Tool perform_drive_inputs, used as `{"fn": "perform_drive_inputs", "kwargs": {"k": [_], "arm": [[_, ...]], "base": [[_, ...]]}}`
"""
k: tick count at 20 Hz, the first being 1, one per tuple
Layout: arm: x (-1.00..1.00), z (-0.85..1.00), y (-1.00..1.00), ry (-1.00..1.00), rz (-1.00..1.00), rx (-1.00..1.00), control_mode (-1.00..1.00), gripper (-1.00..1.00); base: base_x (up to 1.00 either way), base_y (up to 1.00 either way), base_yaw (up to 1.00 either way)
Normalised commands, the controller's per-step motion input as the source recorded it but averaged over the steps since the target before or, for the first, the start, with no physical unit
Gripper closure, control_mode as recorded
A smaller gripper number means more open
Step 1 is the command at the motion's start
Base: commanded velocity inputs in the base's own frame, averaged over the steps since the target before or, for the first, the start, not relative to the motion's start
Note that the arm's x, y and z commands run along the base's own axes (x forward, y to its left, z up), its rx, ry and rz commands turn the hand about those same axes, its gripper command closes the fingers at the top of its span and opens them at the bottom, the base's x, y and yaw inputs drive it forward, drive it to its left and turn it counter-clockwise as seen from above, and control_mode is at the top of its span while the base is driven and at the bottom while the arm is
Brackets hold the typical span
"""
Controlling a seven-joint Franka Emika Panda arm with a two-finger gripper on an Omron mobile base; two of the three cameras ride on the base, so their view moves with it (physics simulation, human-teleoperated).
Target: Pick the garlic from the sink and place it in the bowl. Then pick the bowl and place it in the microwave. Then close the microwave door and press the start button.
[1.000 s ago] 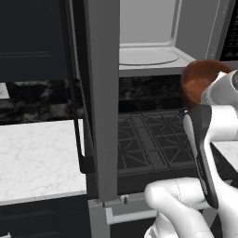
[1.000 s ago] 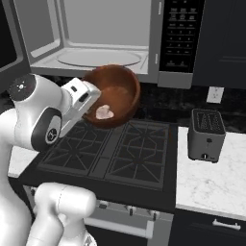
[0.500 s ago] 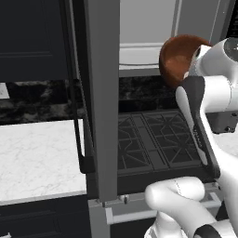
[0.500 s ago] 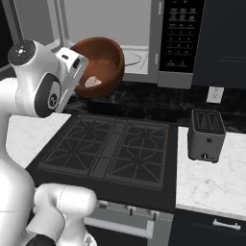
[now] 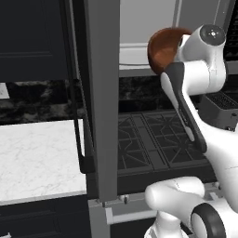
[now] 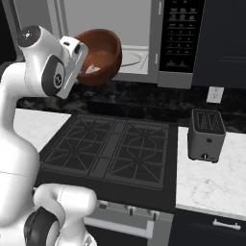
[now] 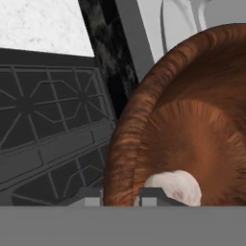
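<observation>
Your gripper (image 7: 121,196), clamped on the glossy reddish-brown bowl's (image 6: 100,55) rim, has lifted it, pale garlic bulb (image 7: 174,186) inside, to the open grey-lined microwave's (image 6: 139,29) mouth, ready for insertion.

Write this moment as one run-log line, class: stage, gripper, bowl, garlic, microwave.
stage: carrying bowl to microwave | gripper: shut on bowl rim | bowl: held at opening | garlic: inside bowl | microwave: door open

One reddish-brown bowl (image 6: 98,55) with one garlic bulb (image 7: 174,186) inside it; one microwave (image 6: 144,38), far above the stove, with one open door (image 5: 100,93) at left; one stove (image 6: 115,151) with two grates; one grey toaster (image 6: 206,134) at right
</observation>
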Motion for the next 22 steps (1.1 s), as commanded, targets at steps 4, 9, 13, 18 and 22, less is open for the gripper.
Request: {"fn": "perform_drive_inputs", "kwargs": {"k": [4,9,13,18,22], "arm": [[0.64,0.18,0.03,0.00,0.08,-0.07,-1.00,1.00],[0.47,0.23,0.10,0.00,0.10,-0.03,-1.00,1.00],[0.61,0.00,0.04,0.01,0.10,0.00,-1.00,1.00],[0.57,0.02,0.00,0.00,0.07,-0.02,-1.00,1.00],[0.57,0.02,0.00,0.02,0.04,-0.02,-1.00,1.00]], "base": [[0.00,0.00,0.00],[0.00,0.00,0.00],[0.00,0.00,0.00],[0.00,0.00,0.00],[0.00,0.00,0.00]]}}
